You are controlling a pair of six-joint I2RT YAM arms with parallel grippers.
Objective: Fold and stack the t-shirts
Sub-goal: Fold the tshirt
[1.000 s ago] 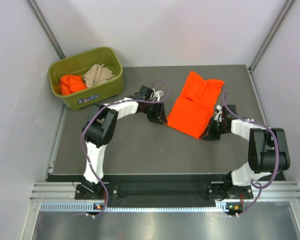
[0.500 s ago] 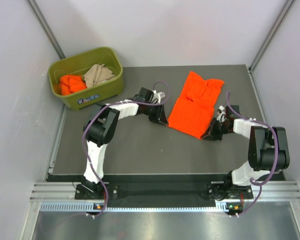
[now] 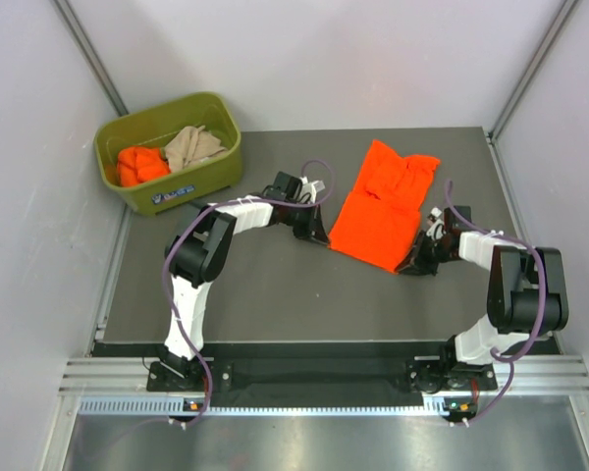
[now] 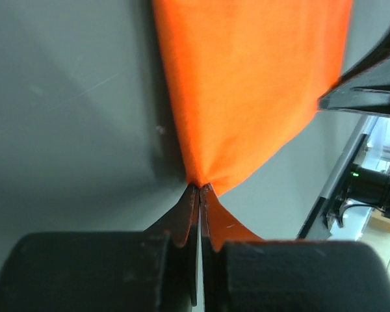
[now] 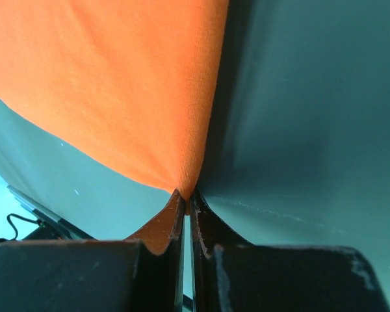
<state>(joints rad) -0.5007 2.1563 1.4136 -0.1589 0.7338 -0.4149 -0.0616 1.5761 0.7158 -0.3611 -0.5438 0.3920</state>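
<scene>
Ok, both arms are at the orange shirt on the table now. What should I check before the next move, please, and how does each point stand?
1. Left end effector shut on the near-left corner of the orange t-shirt: ok.
2. Right end effector shut on its near-right corner: ok.
3. Shirt lying flat: not ok, the far end is rumpled.
4. Olive bin apart from the shirt: ok.
5. Only one layer of cloth pinched in each grip: cannot tell.
</scene>
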